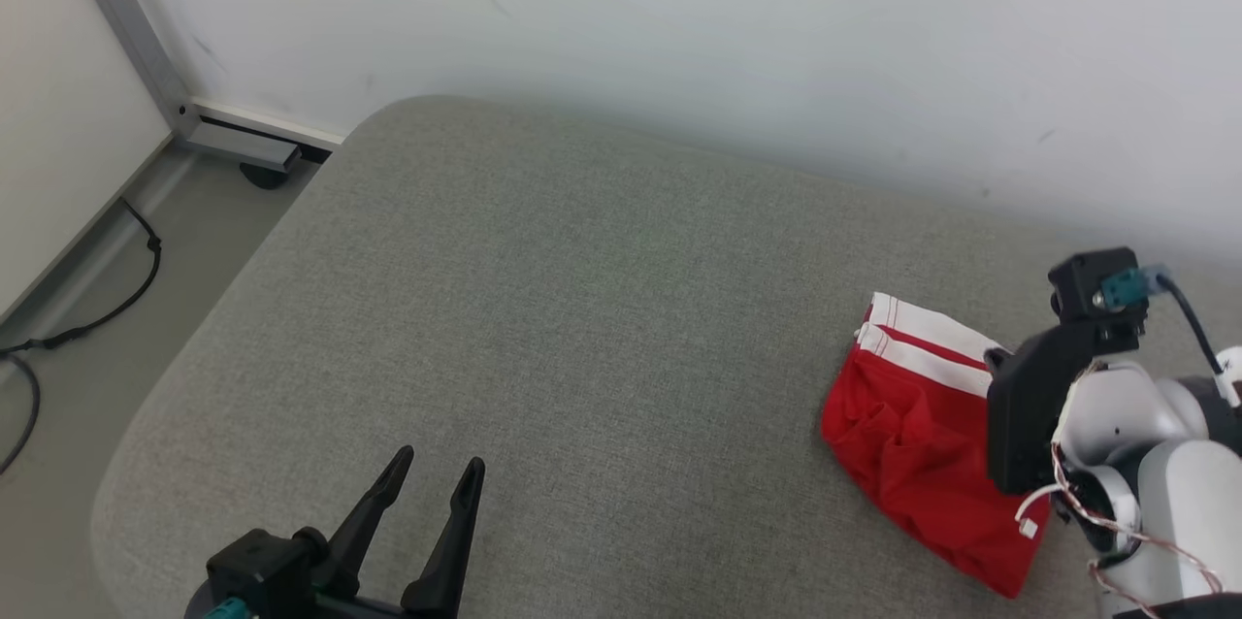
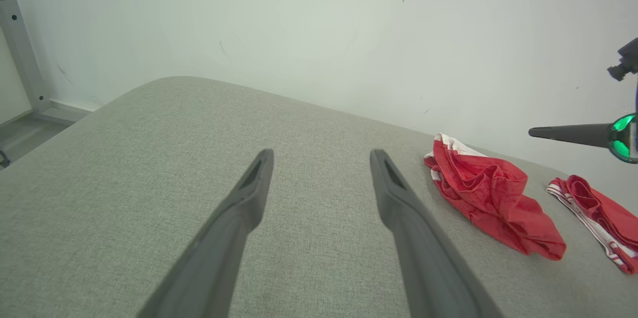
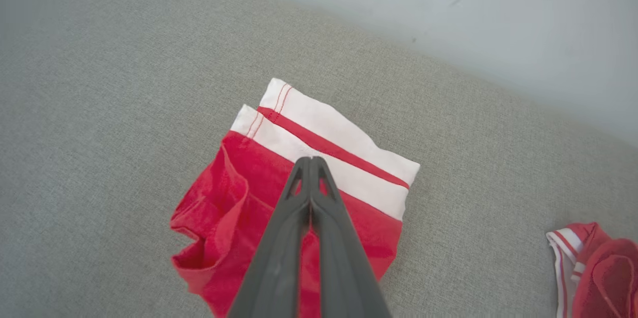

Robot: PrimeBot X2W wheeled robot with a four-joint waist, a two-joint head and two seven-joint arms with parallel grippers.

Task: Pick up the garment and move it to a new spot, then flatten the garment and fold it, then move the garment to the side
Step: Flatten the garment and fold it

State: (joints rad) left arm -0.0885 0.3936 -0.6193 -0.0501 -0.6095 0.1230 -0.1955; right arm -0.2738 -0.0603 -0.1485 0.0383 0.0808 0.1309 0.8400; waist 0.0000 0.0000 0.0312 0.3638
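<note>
The folded red garment (image 1: pixel 912 425) with white bands lies on the grey cushioned surface (image 1: pixel 582 328) at the right. In the right wrist view my right gripper (image 3: pixel 310 159) is shut, its tips together over the garment's (image 3: pixel 319 133) white waistband, with no cloth seen between them. From the left wrist view the right gripper (image 2: pixel 531 132) hangs in the air above and beyond the garment (image 2: pixel 491 198). My left gripper (image 1: pixel 441 469) stands open at the lower left over bare surface, its fingers (image 2: pixel 259 178) spread with nothing between them.
A second red and white garment (image 2: pixel 598 213) lies crumpled to the right of the first, also seen as the second garment (image 3: pixel 598 268) in the right wrist view. A white wall runs behind the surface. A metal frame leg (image 1: pixel 146 56) and a black cable (image 1: pixel 97 309) are on the floor at left.
</note>
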